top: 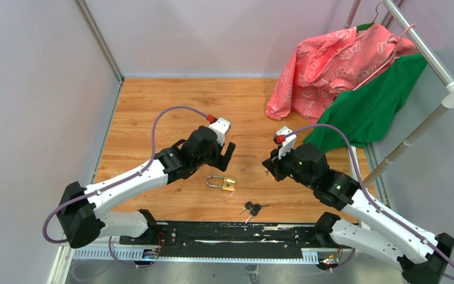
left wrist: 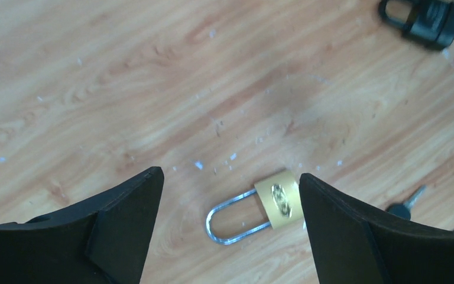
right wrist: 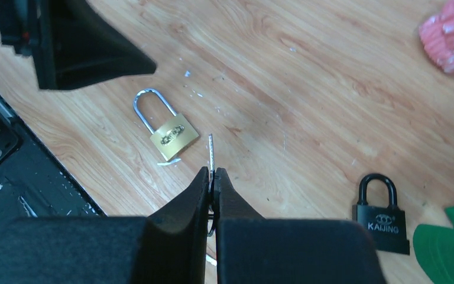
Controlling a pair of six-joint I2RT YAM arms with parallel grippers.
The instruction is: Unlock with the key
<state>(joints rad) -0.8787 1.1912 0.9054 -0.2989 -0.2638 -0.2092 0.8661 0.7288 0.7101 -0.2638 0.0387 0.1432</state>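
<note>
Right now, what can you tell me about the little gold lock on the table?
The gold padlock is small, with a brass-looking square body bearing a dark stamped mark. Its silvery U-shaped shackle looks shut, with both legs seated in the body. It lies flat on the wooden table, near the open left end effector. Nothing grips it.

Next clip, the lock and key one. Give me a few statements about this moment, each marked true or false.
1. The right gripper is shut on a key. True.
2. The left gripper is clamped on the brass padlock. False: its jaws stand open, and the padlock lies on the table below them.
3. The held key is inserted in the brass padlock. False: its blade is clear of the lock.
4. A black padlock lies on the table. True.
5. Some spare keys lie near the arms' bases. True.
</note>
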